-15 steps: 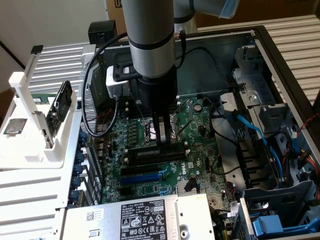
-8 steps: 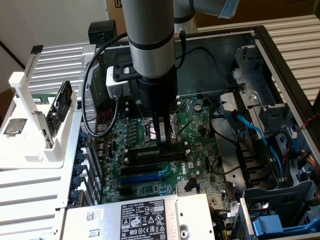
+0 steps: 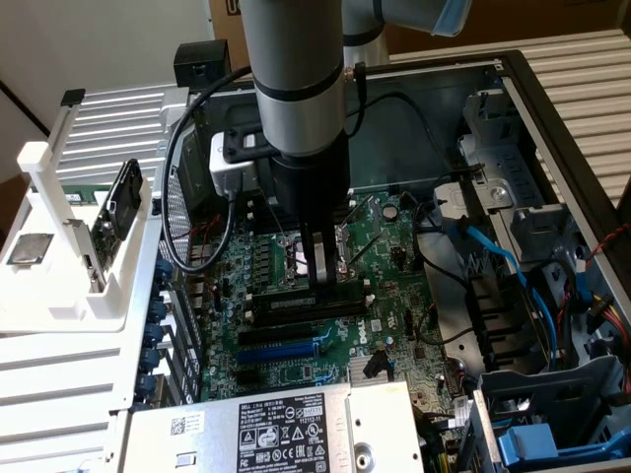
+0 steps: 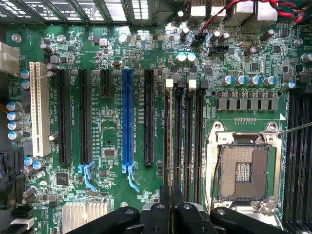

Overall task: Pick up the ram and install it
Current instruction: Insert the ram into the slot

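Note:
The ram (image 3: pixel 296 306) is a long dark stick with pale labels. It stands on edge along the memory slots (image 4: pixel 190 141) of the green motherboard (image 3: pixel 385 296) inside the open computer case. My gripper (image 3: pixel 317 281) comes straight down onto the ram's middle. In the wrist view the black fingers (image 4: pixel 161 214) are pinched together at my gripper (image 4: pixel 170 207). From there the ram (image 4: pixel 170 141) runs away as a thin edge-on line over the slot nearest the expansion slots. Whether the ram is fully seated cannot be told.
An open CPU socket (image 4: pixel 243 170) lies just beside the memory slots, and a blue expansion slot (image 4: pixel 127 117) on their other side. A labelled power supply (image 3: pixel 266 429) sits at the front. Blue cables (image 3: pixel 493 251) and drive bays fill the exterior view's right. A white stand (image 3: pixel 59 246) sits on its left.

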Controlling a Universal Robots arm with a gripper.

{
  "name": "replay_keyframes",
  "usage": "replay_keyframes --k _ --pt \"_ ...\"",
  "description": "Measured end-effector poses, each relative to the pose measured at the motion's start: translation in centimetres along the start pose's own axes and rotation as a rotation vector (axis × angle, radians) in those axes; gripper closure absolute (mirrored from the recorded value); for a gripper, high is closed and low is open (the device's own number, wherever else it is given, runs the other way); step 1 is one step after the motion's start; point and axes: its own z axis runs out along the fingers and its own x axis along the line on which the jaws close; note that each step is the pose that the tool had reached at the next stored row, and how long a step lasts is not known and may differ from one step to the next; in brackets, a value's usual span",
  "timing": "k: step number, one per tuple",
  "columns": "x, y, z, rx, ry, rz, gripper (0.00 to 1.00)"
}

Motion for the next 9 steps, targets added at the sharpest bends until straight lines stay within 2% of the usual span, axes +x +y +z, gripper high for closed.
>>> replay_keyframes --k 9 --pt "0.00 0.01 0.24 0.0000 0.0000 0.000 0.88"
